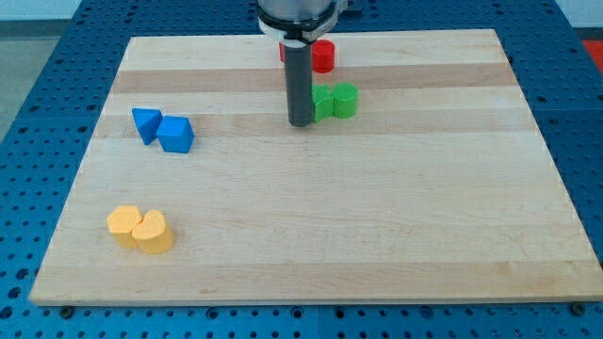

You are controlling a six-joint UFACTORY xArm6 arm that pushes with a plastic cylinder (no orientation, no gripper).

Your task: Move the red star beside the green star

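Nearest the view's bottom, two yellow blocks (140, 229) touch, far left of my tip (301, 123). Two blue blocks (163, 129) sit left. My tip, a bare rod, stands touching the green star (323, 102); the red star (320, 56), perhaps, hides partly behind the rod.

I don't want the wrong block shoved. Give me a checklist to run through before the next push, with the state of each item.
1. My tip in view: ok, at the lower end of the dark rod.
2. Tip position: ok, just at the view's left of the green star-shaped block, seemingly touching it.
3. Red block located: ok, above the green pair, partly hidden behind the rod.
4. Red block's star shape confirmed: cannot tell.
5. Green cylinder block touches the green star's right side: ok.
6. Tip behind the red block for pushing: not ok.
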